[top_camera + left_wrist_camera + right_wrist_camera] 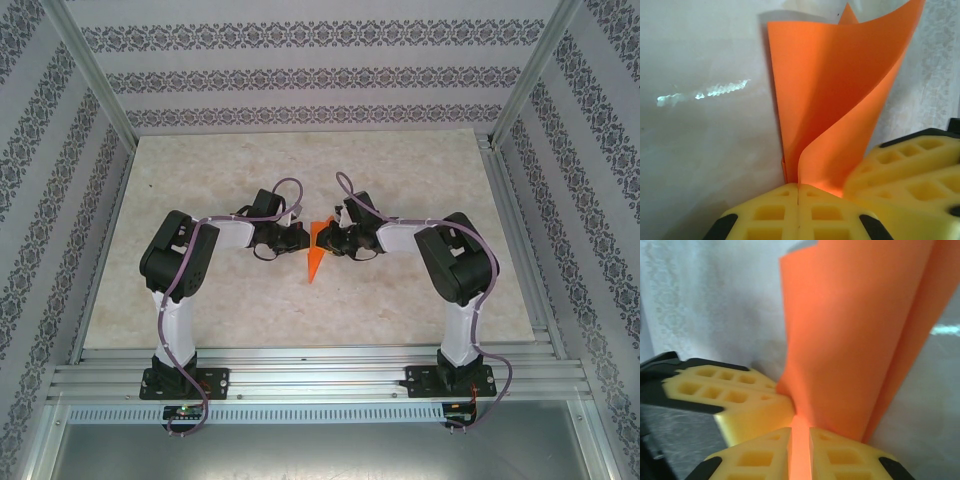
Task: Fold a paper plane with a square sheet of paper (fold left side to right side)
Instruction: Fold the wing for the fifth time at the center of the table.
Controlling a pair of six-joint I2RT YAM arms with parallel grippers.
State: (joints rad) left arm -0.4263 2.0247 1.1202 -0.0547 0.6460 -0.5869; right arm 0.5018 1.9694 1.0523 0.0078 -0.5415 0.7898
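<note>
The orange sheet of paper (316, 250) stands at the table's middle as a narrow creased shape, its point toward the near edge. Both grippers meet at it. My left gripper (299, 240) comes from the left, my right gripper (333, 240) from the right. In the left wrist view the left gripper (799, 187) is shut, with the paper (840, 100) rising out of the seam between its jaws in two curved leaves. The right gripper's fingers (910, 170) press in beside it. In the right wrist view the right gripper (800, 432) is part open at the paper (850, 340), orange showing in the slit.
The beige table top (400, 300) has free room all round the paper. Aluminium rails (320, 372) run along the near edge and posts stand at the corners. Patterned walls (300, 80) close in the back and sides.
</note>
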